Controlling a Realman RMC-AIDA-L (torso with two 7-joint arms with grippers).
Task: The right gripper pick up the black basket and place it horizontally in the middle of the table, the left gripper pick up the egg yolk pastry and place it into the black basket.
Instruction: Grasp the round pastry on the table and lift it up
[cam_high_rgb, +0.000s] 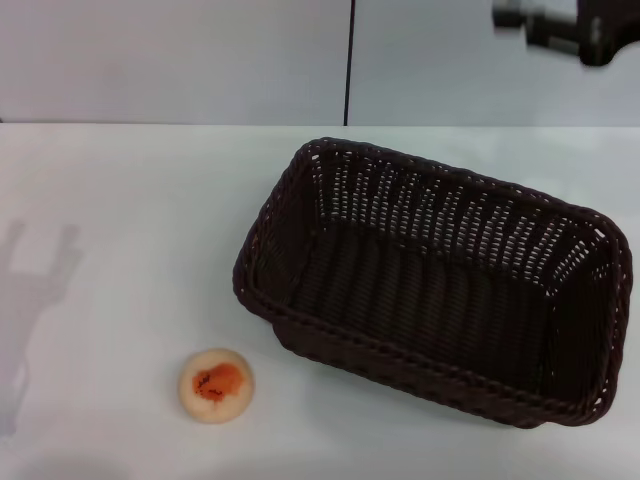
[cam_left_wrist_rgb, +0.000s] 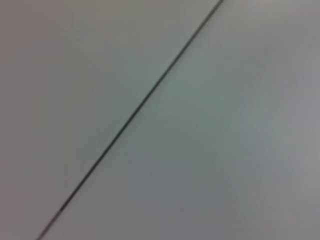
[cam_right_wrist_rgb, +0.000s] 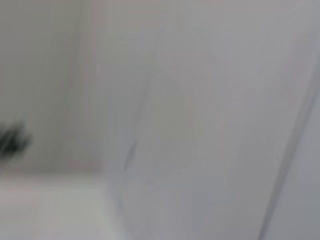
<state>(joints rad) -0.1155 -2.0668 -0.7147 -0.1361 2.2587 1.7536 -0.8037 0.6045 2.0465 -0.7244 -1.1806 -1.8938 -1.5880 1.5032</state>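
The black basket (cam_high_rgb: 440, 285) stands upright and empty on the white table (cam_high_rgb: 130, 200), right of the middle, its long side turned slightly askew. The egg yolk pastry (cam_high_rgb: 216, 385) lies near the table's front left, its orange yolk patch facing up, apart from the basket. The right gripper (cam_high_rgb: 535, 25) shows as a dark and grey blurred shape high at the far right, above and behind the basket and well clear of it. The left gripper is out of view; only its shadow (cam_high_rgb: 35, 300) falls on the table's left side.
A grey wall with a dark vertical seam (cam_high_rgb: 351, 60) rises behind the table. The left wrist view shows only wall and a dark seam (cam_left_wrist_rgb: 135, 112). The right wrist view shows blurred wall and a table corner (cam_right_wrist_rgb: 55, 205).
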